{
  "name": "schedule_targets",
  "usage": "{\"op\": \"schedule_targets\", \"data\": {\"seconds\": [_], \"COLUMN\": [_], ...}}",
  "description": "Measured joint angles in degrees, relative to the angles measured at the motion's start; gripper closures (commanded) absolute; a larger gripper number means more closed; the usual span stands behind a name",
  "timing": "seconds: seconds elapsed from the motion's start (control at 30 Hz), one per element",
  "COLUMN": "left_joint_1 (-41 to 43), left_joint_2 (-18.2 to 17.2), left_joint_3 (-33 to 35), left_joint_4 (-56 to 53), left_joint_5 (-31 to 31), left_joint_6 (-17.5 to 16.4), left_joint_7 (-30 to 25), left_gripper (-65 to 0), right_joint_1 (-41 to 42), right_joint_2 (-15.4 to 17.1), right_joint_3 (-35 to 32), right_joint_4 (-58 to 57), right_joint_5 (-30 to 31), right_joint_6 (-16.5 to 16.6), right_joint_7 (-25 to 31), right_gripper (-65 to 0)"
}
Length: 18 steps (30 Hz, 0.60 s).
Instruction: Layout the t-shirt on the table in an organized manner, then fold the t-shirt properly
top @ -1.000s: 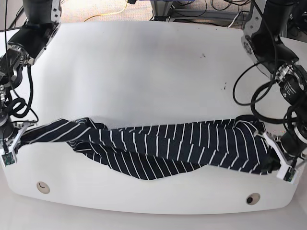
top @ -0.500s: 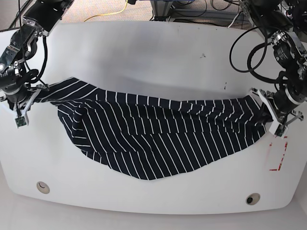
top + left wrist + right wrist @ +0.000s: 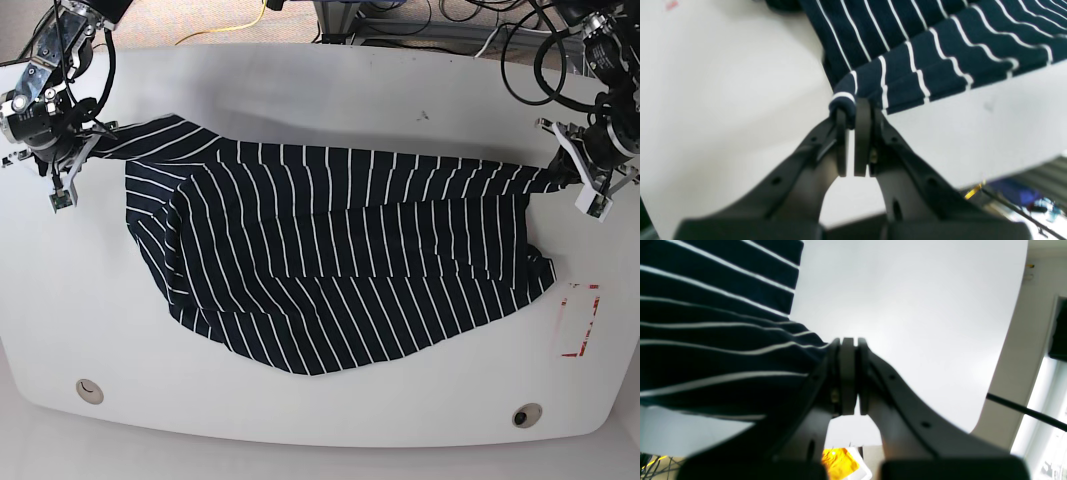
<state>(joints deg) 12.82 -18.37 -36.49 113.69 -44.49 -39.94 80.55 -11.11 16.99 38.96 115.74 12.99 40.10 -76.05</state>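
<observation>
The dark navy t-shirt (image 3: 340, 260) with thin white stripes lies stretched across the white table (image 3: 320, 100), its lower part spread toward the front. On the right side of the base view my left gripper (image 3: 566, 172) is shut on one end of the cloth; the left wrist view shows a rolled edge of t-shirt (image 3: 907, 66) pinched at my left gripper (image 3: 850, 111). At the left of the base view my right gripper (image 3: 82, 150) is shut on the other end. In the right wrist view the t-shirt (image 3: 706, 340) runs into my right gripper (image 3: 850, 341).
A red-outlined rectangle mark (image 3: 577, 320) sits near the table's right edge. Two small round fittings (image 3: 90, 390) (image 3: 526, 414) lie along the front edge. Cables (image 3: 400, 20) run behind the table's far edge.
Both grippers have pulled the t-shirt away from the front edge toward the far side of the table. The cloth has spread out wider and flatter, and the red mark is uncovered.
</observation>
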Motion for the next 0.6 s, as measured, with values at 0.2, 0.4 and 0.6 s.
{"op": "schedule_targets", "data": {"seconds": [0.2, 0.4, 0.6], "left_joint_1": [6.93, 11.54, 17.25], "left_joint_2": [-1.22, -1.86, -1.70], "left_joint_3": [-3.80, -4.52, -4.90], "left_joint_4": [0.00, 0.00, 0.00], "left_joint_5": [-1.66, -1.25, -1.70], "left_joint_6": [0.02, 0.02, 0.00], "left_joint_7": [0.09, -0.02, -0.28], "left_gripper": [0.0, 0.0, 0.0], "right_joint_1": [-4.90, -7.65, -10.12], "right_joint_2": [-0.96, -3.08, -4.57], "right_joint_3": [1.05, 0.79, 0.85], "right_joint_4": [0.02, 0.04, 0.02], "right_joint_5": [-0.24, -0.02, -0.15], "right_joint_6": [-0.02, 0.02, 0.00], "right_joint_7": [-0.28, -0.02, -0.13], "right_gripper": [0.0, 0.0, 0.0]}}
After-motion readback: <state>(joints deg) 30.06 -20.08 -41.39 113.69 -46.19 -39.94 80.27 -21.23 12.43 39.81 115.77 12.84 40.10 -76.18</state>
